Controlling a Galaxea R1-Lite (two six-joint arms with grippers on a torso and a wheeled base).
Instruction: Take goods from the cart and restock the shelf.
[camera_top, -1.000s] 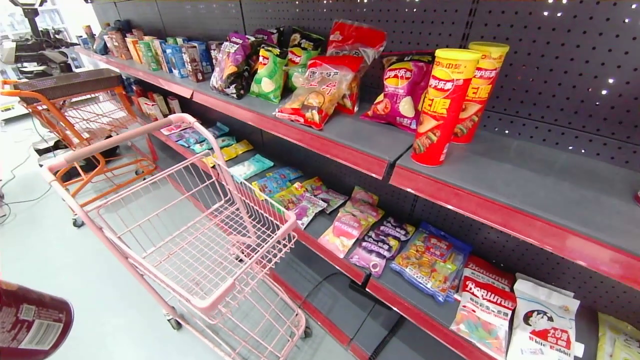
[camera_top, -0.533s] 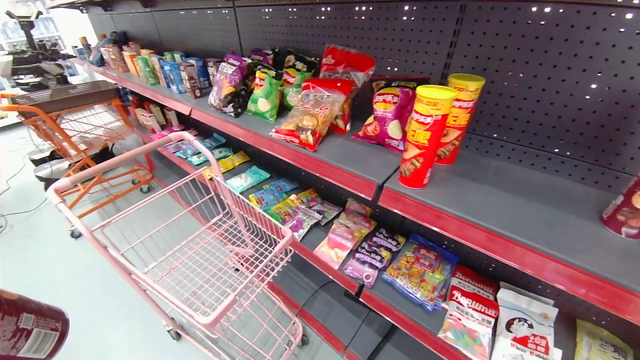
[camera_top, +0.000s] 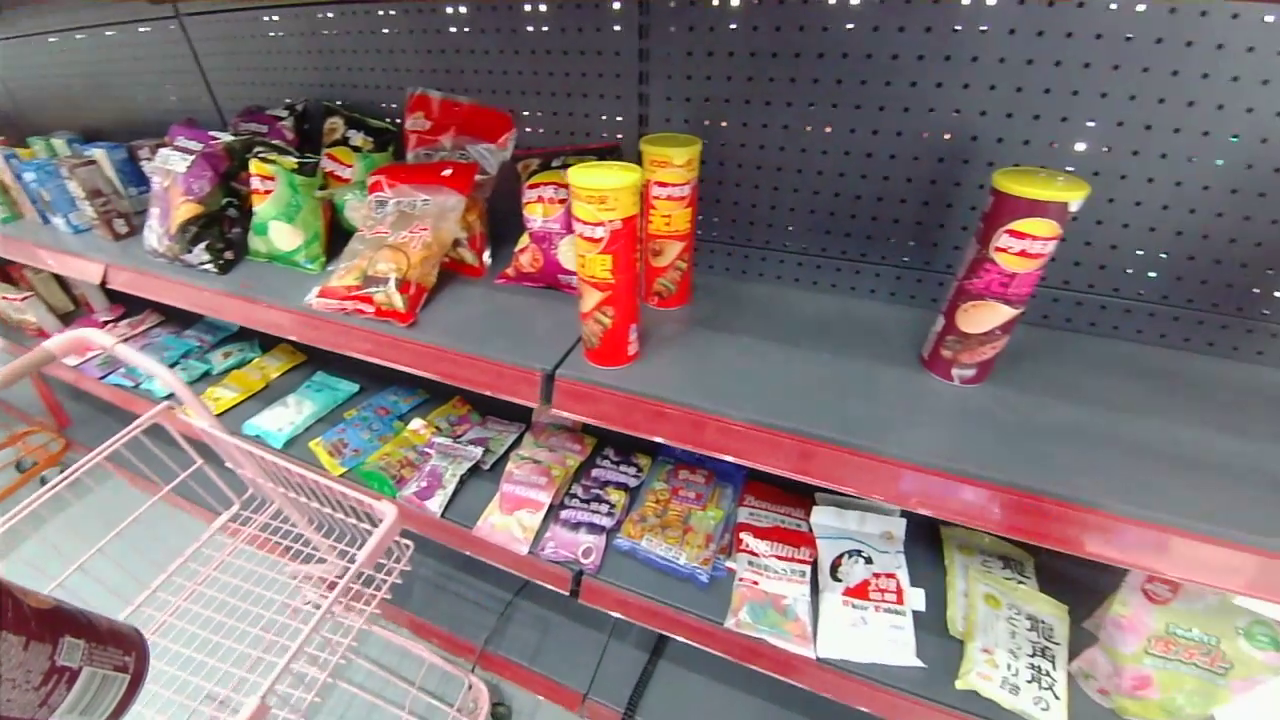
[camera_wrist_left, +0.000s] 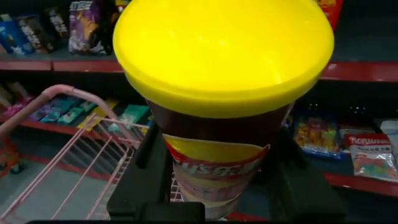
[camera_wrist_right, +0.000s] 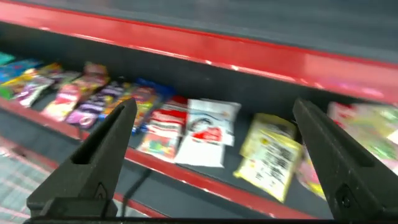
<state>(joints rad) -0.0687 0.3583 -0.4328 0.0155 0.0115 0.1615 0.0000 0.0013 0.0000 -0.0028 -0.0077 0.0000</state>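
A dark maroon chip can (camera_top: 60, 655) with a yellow lid (camera_wrist_left: 221, 62) sits at the bottom left of the head view, over the pink wire cart (camera_top: 230, 560). My left gripper (camera_wrist_left: 217, 155) is shut on this can, one black finger (camera_wrist_left: 140, 180) on each side of its body. My right gripper (camera_wrist_right: 217, 143) stands open with nothing between its fingers (camera_wrist_right: 99, 162), facing the lower shelf's candy bags (camera_wrist_right: 205, 134). On the grey upper shelf (camera_top: 800, 370) stands another maroon can (camera_top: 1000, 275), apart from two red cans (camera_top: 605, 265).
Chip bags (camera_top: 390, 240) crowd the upper shelf's left part. Bare grey shelf lies between the red cans and the maroon can, and to its right. Candy and snack bags (camera_top: 680, 510) fill the lower shelf. The shelves have red front edges (camera_top: 900, 490).
The head camera has swung right along the shelf, bringing the standing maroon can fully into the picture. The held can stays at the bottom left corner.
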